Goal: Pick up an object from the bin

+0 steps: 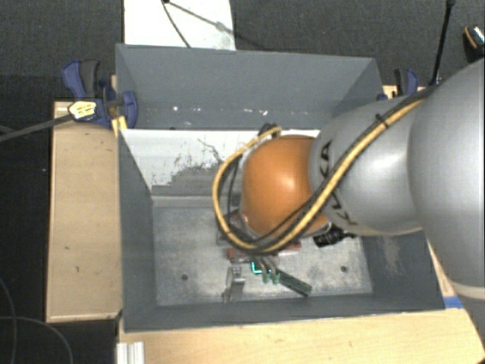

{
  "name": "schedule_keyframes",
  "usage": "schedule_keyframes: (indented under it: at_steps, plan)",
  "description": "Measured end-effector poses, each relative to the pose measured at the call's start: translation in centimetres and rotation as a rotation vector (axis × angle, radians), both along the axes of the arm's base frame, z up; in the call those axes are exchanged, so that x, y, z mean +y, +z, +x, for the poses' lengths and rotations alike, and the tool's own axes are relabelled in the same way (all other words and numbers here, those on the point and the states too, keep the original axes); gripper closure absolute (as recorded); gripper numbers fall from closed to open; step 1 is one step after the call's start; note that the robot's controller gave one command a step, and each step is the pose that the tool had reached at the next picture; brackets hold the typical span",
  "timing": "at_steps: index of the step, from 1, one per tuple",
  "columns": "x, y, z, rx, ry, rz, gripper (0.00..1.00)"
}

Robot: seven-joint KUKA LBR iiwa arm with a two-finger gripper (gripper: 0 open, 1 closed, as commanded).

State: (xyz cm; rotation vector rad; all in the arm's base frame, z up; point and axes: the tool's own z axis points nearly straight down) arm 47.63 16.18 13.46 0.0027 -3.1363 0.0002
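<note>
My gripper (pixel 244 271) pokes out from under the arm's orange cover, low over the bin floor near the middle of the front wall. A slim dark-green thing (pixel 292 283) lies flat on the floor just to its right, slanting down toward the front wall. Its upper end, with a small teal patch (pixel 267 272), reaches right up to the gripper. Whether the gripper touches it is hidden by the cover.
The arm comes in from the right and covers the bin's right half and most of its middle. Bare scratched floor shows at the left and along the front right.
</note>
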Motion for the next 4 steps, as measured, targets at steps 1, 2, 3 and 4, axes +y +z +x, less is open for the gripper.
schedule_keyframes:
  at_steps: [1, 2, 3, 4]
  plan:
    - [-6.8, -4.6, 5.2, -0.008, 0.132, -0.002, 0.00]
    - [-9.7, -6.5, 2.9, -0.004, 0.123, 0.000, 0.00]
    - [-9.6, -6.4, 3.1, -0.007, 0.118, 0.002, 1.00]
    - [-9.6, 7.9, 3.1, -0.015, -0.061, 0.002, 1.00]
